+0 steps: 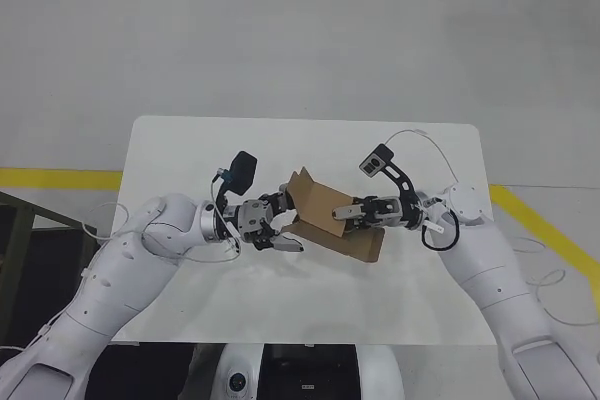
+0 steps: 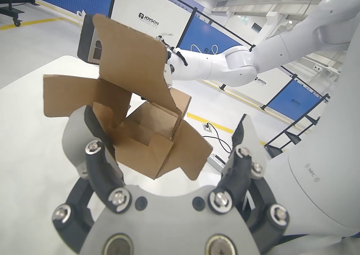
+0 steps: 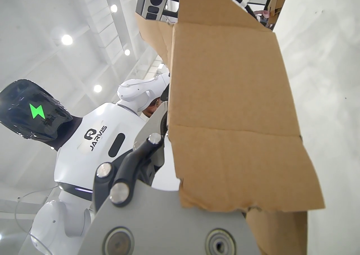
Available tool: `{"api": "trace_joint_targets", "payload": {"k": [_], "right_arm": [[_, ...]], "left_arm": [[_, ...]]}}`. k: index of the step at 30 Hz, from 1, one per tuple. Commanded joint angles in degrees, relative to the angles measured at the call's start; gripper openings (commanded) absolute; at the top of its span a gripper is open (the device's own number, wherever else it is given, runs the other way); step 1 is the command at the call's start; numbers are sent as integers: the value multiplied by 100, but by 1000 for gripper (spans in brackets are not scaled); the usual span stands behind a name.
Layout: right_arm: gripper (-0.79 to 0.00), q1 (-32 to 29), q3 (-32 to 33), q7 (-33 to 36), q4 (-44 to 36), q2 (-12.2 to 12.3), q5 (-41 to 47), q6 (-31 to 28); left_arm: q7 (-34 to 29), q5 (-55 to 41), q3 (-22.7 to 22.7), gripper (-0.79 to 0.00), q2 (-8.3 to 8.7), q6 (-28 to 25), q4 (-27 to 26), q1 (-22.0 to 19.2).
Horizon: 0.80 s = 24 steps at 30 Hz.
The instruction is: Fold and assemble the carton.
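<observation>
A brown carton (image 1: 325, 215) is held a little above the white table's middle, its end flaps spread open. In the left wrist view the carton (image 2: 152, 132) shows its hollow inside, with one tall flap standing up. My left gripper (image 1: 285, 220) is open at the carton's left end, one finger on each side of the flaps. One of its fingers (image 2: 94, 126) touches a lower flap. My right gripper (image 1: 352, 212) is shut on the carton's side wall (image 3: 225, 98). One right finger (image 3: 156, 124) shows at the wall's edge; the other is hidden behind the cardboard.
The white table (image 1: 180, 160) has bare room on every side of the carton. A dark rack (image 1: 10, 240) stands on the floor off the table's left edge. Yellow floor lines (image 1: 50, 178) run past both sides.
</observation>
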Motion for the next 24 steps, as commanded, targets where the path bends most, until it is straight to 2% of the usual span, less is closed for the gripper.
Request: {"api": "trace_joint_targets", "payload": {"k": [1, 9, 24], "right_arm": [[-785, -12, 3, 0, -16, 3, 3, 0], [-785, -44, -70, 0, -86, 2, 31, 0], [-785, -79, -96, 0, -167, 27, 81, 0]], "left_arm": [[160, 100, 56, 0, 22, 0, 9, -28], [648, 371, 373, 0, 134, 0, -11, -182], [1506, 800, 845, 0, 364, 0, 268, -481]]}}
